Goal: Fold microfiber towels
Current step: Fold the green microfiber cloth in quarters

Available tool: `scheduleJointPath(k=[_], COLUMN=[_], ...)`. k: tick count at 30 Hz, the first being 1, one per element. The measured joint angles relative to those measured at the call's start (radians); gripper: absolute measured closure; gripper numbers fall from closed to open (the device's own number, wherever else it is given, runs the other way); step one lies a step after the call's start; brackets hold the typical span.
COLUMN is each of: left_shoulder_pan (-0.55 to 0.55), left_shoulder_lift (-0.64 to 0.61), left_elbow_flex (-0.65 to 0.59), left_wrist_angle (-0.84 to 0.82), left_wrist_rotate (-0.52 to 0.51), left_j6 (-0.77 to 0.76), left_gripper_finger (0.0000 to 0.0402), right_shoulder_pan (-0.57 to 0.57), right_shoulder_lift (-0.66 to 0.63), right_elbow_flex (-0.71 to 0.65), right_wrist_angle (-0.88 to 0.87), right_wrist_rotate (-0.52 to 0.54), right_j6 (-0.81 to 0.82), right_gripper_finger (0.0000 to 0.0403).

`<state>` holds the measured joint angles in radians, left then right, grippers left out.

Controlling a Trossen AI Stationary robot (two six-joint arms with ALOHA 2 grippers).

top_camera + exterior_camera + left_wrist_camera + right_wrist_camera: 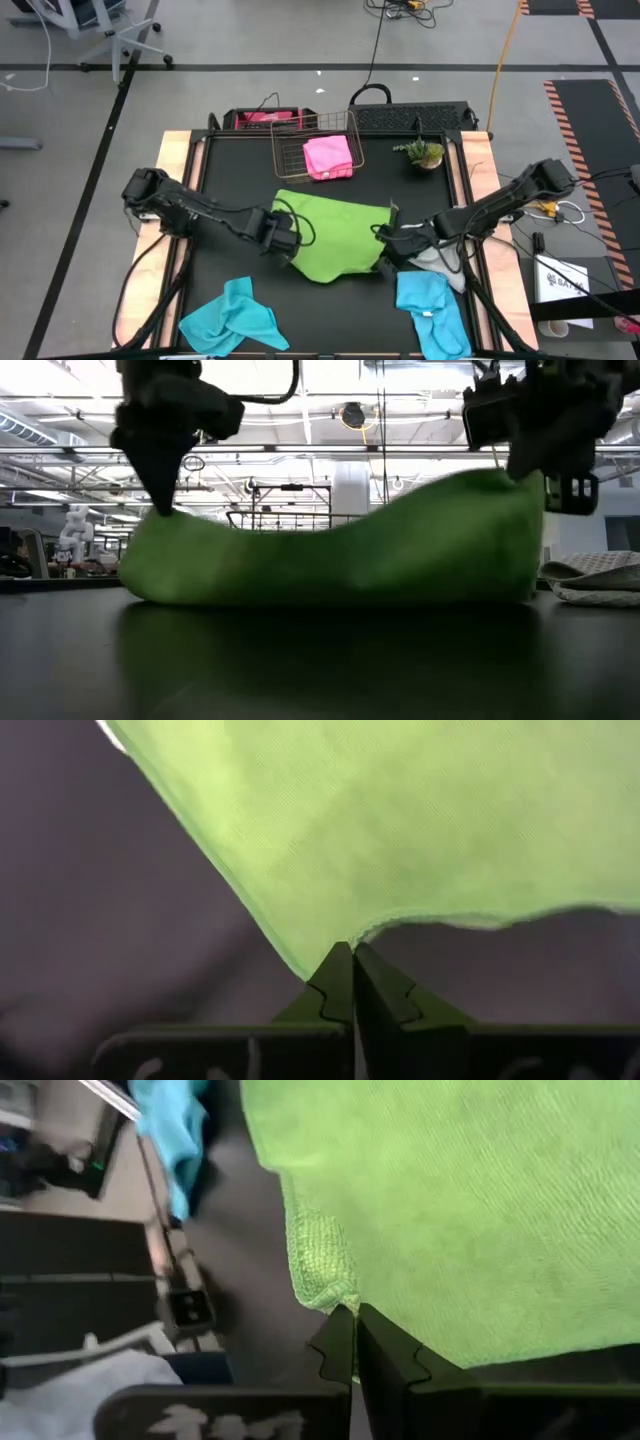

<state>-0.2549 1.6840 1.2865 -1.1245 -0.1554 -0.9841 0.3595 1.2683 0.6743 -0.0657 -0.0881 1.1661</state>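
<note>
Flanking green towel (pixel 335 235): turquoise towels (pixel 232 318), grey towel (pixel 595 577), basket (pixel 315 150).

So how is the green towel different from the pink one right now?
The green towel is spread across the middle of the table, while the pink towel sits folded small in the wire basket. The green towel is pinched at its corners by the left gripper and right gripper; nothing touches the pink towel. The green towel is partly lifted; the pink one rests flat. Both are plain soft cloths.
</note>
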Motion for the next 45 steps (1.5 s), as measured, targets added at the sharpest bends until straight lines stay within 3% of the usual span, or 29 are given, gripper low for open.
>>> scheduleJointPath(k=[6,11,19,25,36,45], left_shoulder_pan=[0.098,0.18,0.276,0.309,0.351,0.366], left_shoulder_lift=[-0.027,-0.03,-0.03,-0.029,-0.029,-0.029], left_elbow_flex=[0.0,0.0,0.0,-0.022,-0.121,-0.184], left_wrist_angle=[0.01,-0.009,-0.014,0.062,0.119,0.265], left_wrist_rotate=[-0.077,-0.101,-0.11,-0.11,-0.108,-0.117], left_j6=[0.07,0.119,0.192,0.233,0.225,0.259], left_gripper_finger=[0.0401,0.0401,0.0401,0.0401,0.0397,0.0393], right_shoulder_pan=[-0.012,-0.021,-0.071,-0.141,-0.271,-0.341], right_shoulder_lift=[-0.064,-0.08,-0.081,-0.081,-0.081,-0.081], right_elbow_flex=[0.001,0.0,0.0,0.0,0.0,0.0], right_wrist_angle=[-0.058,-0.206,-0.399,-0.379,-0.408,-0.441], right_wrist_rotate=[0.093,0.165,0.172,0.219,0.223,0.221], right_j6=[0.002,0.049,0.092,0.032,-0.094,-0.165], right_gripper_finger=[0.0403,0.0403,0.0403,0.0403,0.0403,0.0403])
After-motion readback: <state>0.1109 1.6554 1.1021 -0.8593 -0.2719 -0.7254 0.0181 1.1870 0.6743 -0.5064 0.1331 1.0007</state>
